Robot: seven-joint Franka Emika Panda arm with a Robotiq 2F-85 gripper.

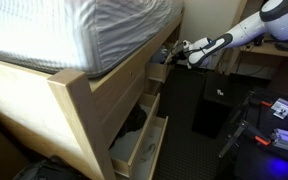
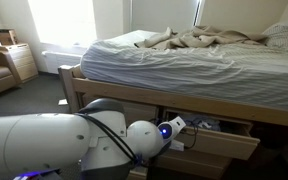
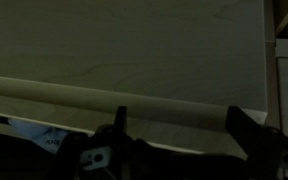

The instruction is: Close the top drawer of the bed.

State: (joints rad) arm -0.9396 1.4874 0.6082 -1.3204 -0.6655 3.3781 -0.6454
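The bed [image 1: 79,100] is a light-wood frame with a striped-sheet mattress [image 2: 154,62]. Its top drawer [image 2: 229,146] stands pulled out, with bluish cloth [image 2: 202,125] inside; in an exterior view it sits just under the bed rail [image 1: 156,72]. My gripper [image 1: 174,52] is at the drawer's front, and it also shows in an exterior view [image 2: 180,136]. In the wrist view the open, empty gripper [image 3: 182,118] faces the pale drawer panel [image 3: 134,60] at close range, with its two dark fingers apart. Bluish cloth [image 3: 39,135] shows at the lower left.
Below the top drawer, a drawer with dark clothing [image 1: 134,122] and the lowest drawer [image 1: 142,152] both stand open. A dark desk with cables and gear [image 1: 269,110] stands opposite the bed. My arm [image 2: 74,150] fills the foreground.
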